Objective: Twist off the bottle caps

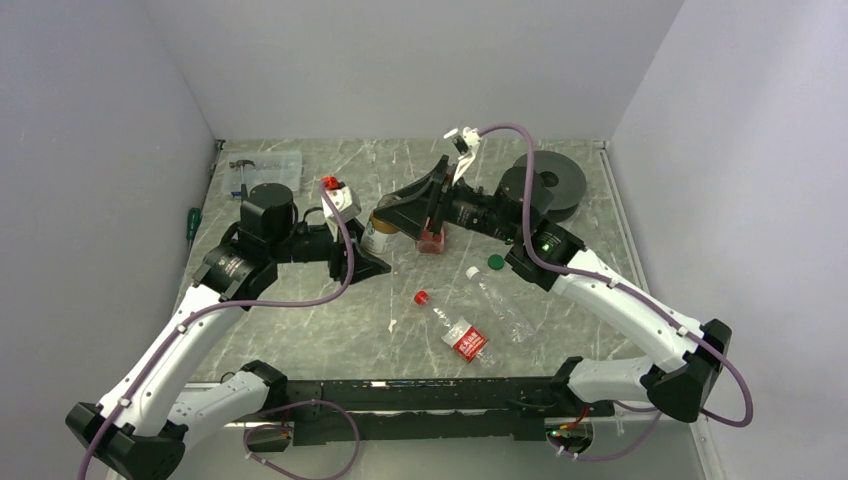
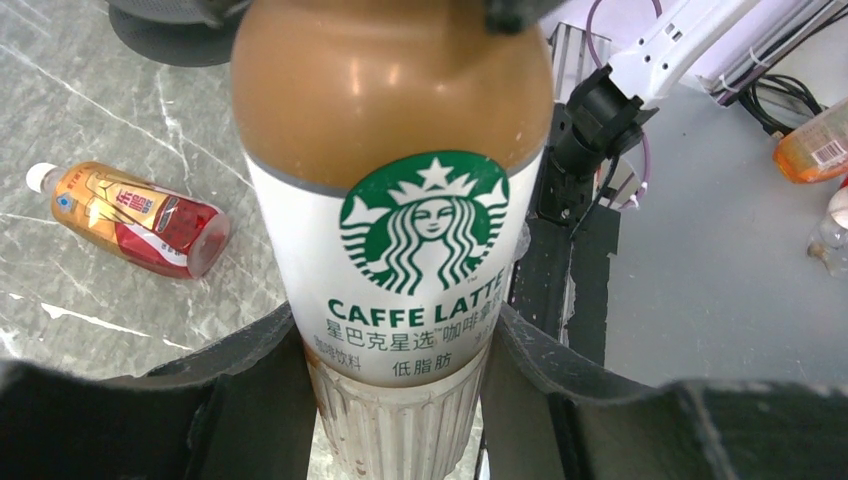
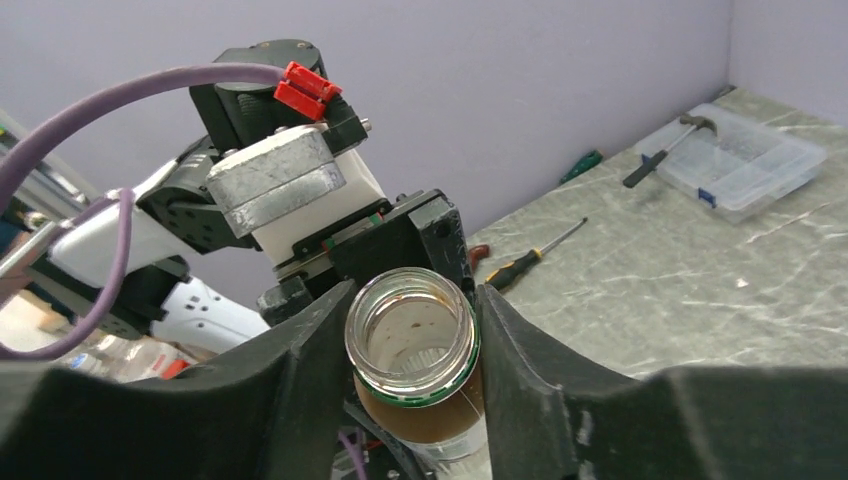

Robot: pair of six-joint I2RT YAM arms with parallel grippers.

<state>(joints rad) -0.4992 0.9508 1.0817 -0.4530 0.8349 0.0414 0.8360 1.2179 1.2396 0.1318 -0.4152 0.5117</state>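
Note:
A Caffe Latte bottle (image 2: 400,200) with brown liquid is held in the air above the table's middle (image 1: 378,236). My left gripper (image 2: 395,400) is shut on its ribbed base, also seen from above (image 1: 368,260). Its mouth (image 3: 410,335) is open, with only a green ring left on it. My right gripper (image 3: 412,350) is closed on the neck (image 1: 388,213). The green cap (image 1: 495,262) lies loose on the table. A red-labelled bottle (image 1: 462,336) with a red cap (image 1: 421,297) and a plain bottle (image 1: 505,303) with a white cap (image 1: 472,271) lie on their sides. An amber, red-labelled bottle (image 2: 130,215) lies under the right arm (image 1: 432,240).
A black spool (image 1: 548,183) sits at the back right. A clear plastic box (image 1: 268,172) with a hammer is at the back left, also in the right wrist view (image 3: 735,150). Screwdrivers (image 3: 528,258) lie by the left wall (image 1: 190,222). A black rail (image 1: 430,395) runs along the near edge.

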